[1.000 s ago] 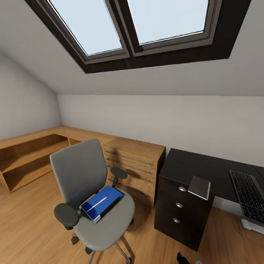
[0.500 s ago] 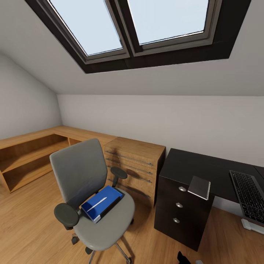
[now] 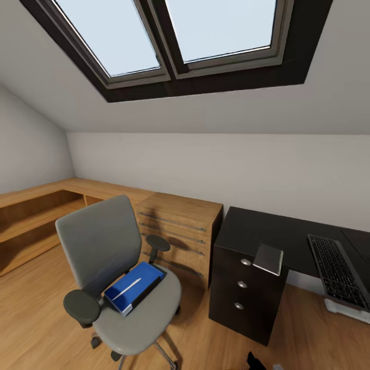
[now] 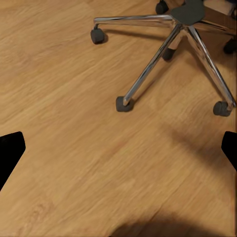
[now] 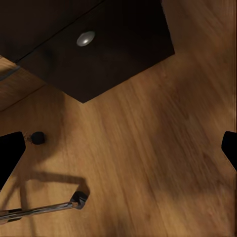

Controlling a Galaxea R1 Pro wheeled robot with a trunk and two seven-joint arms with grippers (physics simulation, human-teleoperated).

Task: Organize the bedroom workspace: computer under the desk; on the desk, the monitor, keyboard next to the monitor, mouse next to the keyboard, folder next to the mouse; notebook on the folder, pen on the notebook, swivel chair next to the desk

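The swivel chair (image 3: 115,267) is seen left of the desk (image 3: 267,234), on the wood floor (image 3: 41,329). The folder (image 3: 134,285) lies on its seat, a pen (image 3: 127,289) on top. The keyboard (image 3: 335,270) rests on the desk, right. Left tool (image 4: 118,153) and right tool (image 5: 118,150) are each spread apart over the floor, nothing gripped.

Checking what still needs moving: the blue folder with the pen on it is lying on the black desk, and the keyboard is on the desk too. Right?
Not quite. In the head view the folder, with the pen on it, lies on the swivel chair seat, not on the desk. The keyboard is on the desk, as you said.
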